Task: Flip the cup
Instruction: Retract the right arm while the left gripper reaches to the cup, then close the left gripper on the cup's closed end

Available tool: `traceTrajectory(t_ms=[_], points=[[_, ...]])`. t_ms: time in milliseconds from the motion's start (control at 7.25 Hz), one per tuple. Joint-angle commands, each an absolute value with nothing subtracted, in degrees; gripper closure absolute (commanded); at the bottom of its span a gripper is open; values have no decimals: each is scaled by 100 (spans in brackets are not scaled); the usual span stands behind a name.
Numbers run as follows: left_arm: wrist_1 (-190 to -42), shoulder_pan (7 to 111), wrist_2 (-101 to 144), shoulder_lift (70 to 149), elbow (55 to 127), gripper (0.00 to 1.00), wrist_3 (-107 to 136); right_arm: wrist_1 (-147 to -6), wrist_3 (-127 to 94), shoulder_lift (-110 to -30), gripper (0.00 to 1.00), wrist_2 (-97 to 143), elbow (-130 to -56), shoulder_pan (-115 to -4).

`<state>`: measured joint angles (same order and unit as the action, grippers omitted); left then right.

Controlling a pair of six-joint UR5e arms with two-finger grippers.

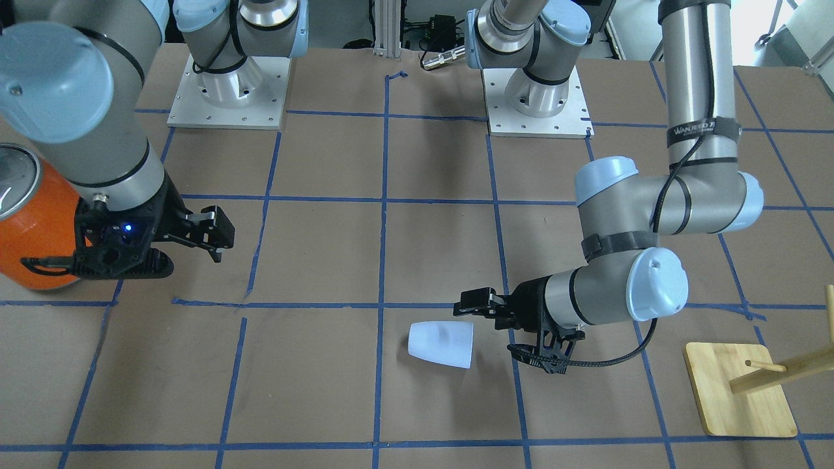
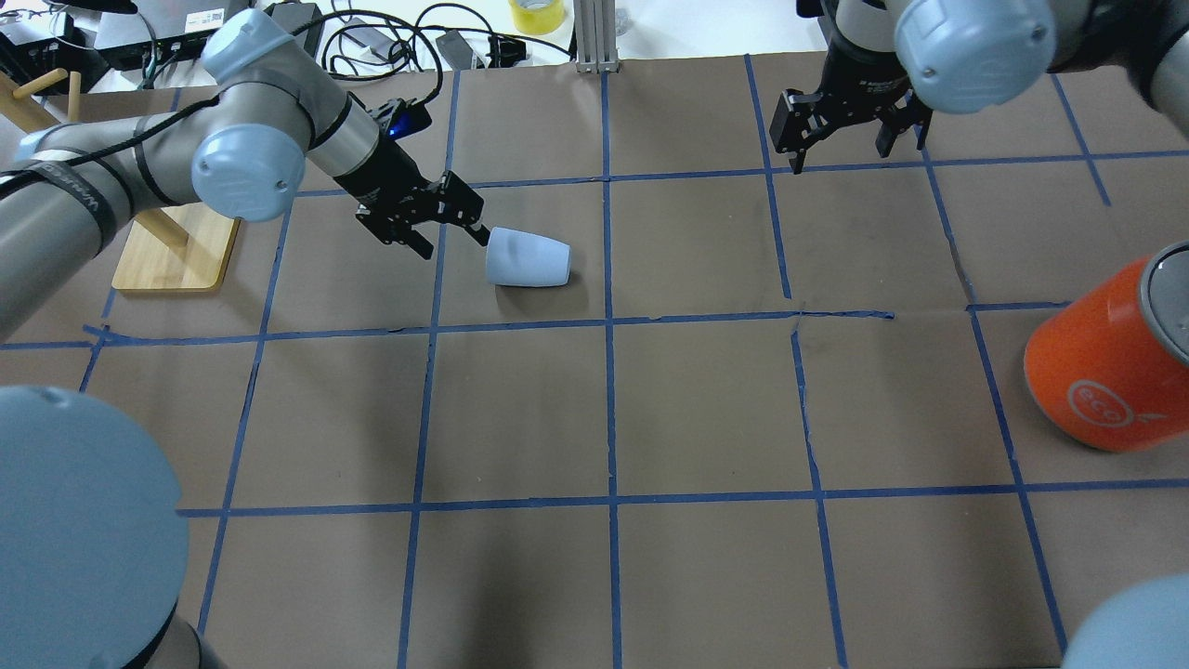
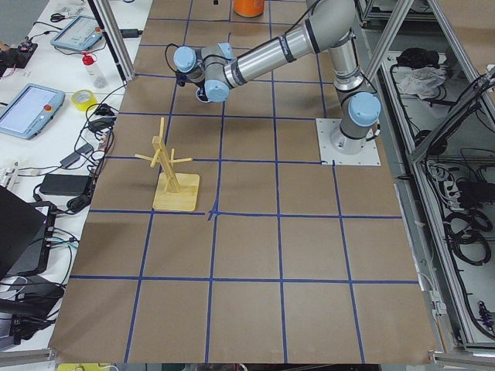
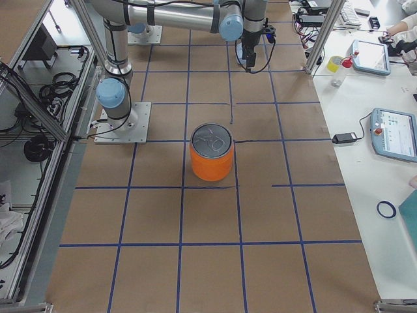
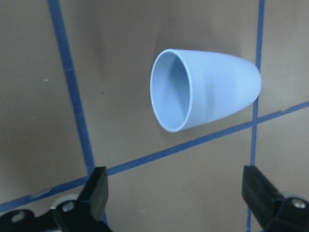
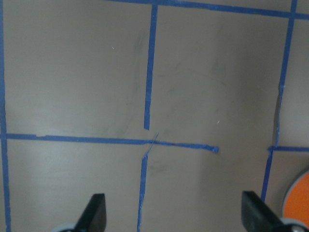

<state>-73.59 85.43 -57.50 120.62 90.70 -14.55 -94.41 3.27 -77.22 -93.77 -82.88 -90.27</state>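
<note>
The pale blue-white cup (image 1: 441, 344) lies on its side on the brown table, also in the overhead view (image 2: 527, 257). Its open mouth faces my left gripper, as the left wrist view shows (image 5: 205, 89). My left gripper (image 2: 452, 240) is open and empty, low over the table, just short of the cup's rim and not touching it; it also shows in the front view (image 1: 492, 329) and the left wrist view (image 5: 176, 188). My right gripper (image 2: 836, 153) is open and empty, far from the cup, over bare table (image 6: 175, 210).
A large orange can (image 2: 1105, 372) with a silver top (image 1: 32, 228) stands upright near my right arm. A wooden peg rack on a bamboo base (image 2: 172, 251) stands in front of my left arm (image 1: 743, 391). Blue tape lines grid the table.
</note>
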Motion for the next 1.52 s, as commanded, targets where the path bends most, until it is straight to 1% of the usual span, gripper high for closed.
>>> traceTrajectory(t_ms=[0, 138, 276, 414, 552, 828, 1103, 1241, 1379], points=[[-7348, 8543, -4855, 12401, 9062, 22, -1476, -8931, 176, -7990, 0, -9421, -8305, -9026], [-7348, 8543, -4660, 12436, 9053, 37, -1485, -8921, 176, -7981, 0, -9457, -8314, -9035], [-7339, 8543, -4650, 12445, 9053, 66, -1485, -9086, 184, -7946, 0, -9474, -8314, -8992], [-7339, 8543, -4649, 12454, 9053, 90, -1485, -9323, 185, -7667, 0, -9449, -8288, -8991], [-7348, 8543, -4658, 12463, 9053, 100, -1477, -9934, 211, -7403, 0, -9448, -8305, -8974], [-7348, 8543, -4641, 12350, 8983, 100, -1206, -9941, 211, -7671, 0, -9387, -8305, -8973], [-6910, 8543, -4719, 12112, 8677, 100, 301, -9792, 176, -7892, 0, -9413, -8341, -8982], [-6891, 8543, -4850, 12024, 8544, 100, 377, -9269, 176, -7980, 0, -9430, -8376, -8982], [-6760, 8552, -5800, 11980, 8386, 100, 308, -8855, 176, -8085, 0, -9439, -8376, -8965]])
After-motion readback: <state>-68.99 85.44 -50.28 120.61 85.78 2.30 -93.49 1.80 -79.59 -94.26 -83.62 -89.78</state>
